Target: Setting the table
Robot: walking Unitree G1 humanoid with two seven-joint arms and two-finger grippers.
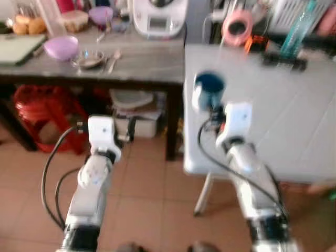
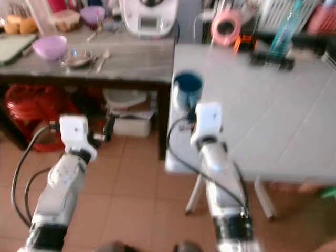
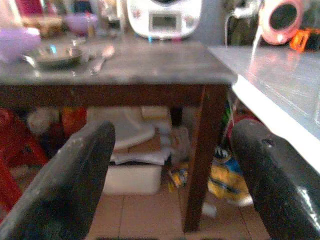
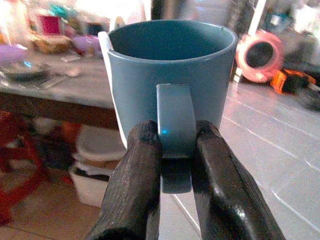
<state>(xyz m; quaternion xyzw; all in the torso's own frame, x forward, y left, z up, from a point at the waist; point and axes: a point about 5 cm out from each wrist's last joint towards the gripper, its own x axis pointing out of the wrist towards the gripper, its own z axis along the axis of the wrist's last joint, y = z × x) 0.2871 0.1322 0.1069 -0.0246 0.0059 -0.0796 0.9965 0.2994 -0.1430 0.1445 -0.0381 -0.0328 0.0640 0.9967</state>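
Right gripper (image 4: pixel 175 150) jaws clamped on blue mug (image 4: pixel 170 75) handle, above white table (image 1: pixel 273 115) near corner. Left gripper (image 3: pixel 170 165) jaws apart, idle at 9 o'clock. Next: lower mug, release.

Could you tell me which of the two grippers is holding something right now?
The right gripper: it is shut on the handle of the blue mug at the white table's near corner. The left gripper is open, with nothing between its fingers.
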